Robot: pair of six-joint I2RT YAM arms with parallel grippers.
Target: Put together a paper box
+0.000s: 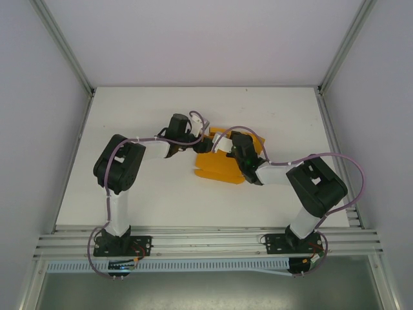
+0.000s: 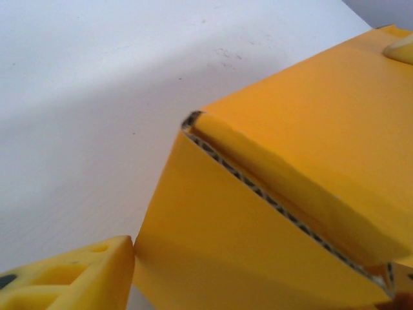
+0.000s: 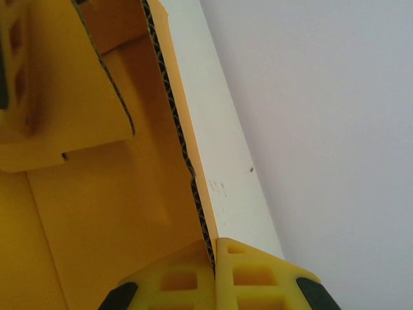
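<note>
The paper box (image 1: 222, 165) is orange-yellow corrugated card, partly folded, lying at the table's middle. My left gripper (image 1: 198, 140) sits at its far left corner. In the left wrist view one yellow finger (image 2: 71, 278) touches the edge of a raised panel (image 2: 290, 129); the other finger is hidden behind the card, and the jaws stand wide apart. My right gripper (image 1: 240, 154) reaches over the box from the right. Its fingertips (image 3: 215, 258) are pinched on the upright wall's corrugated edge (image 3: 169, 103), one finger inside the box and one outside.
The white table (image 1: 129, 123) has free room all around the box. Grey enclosure walls (image 1: 39, 129) stand left and right, with metal rails (image 1: 206, 242) along the near edge. Purple cables loop off both arms.
</note>
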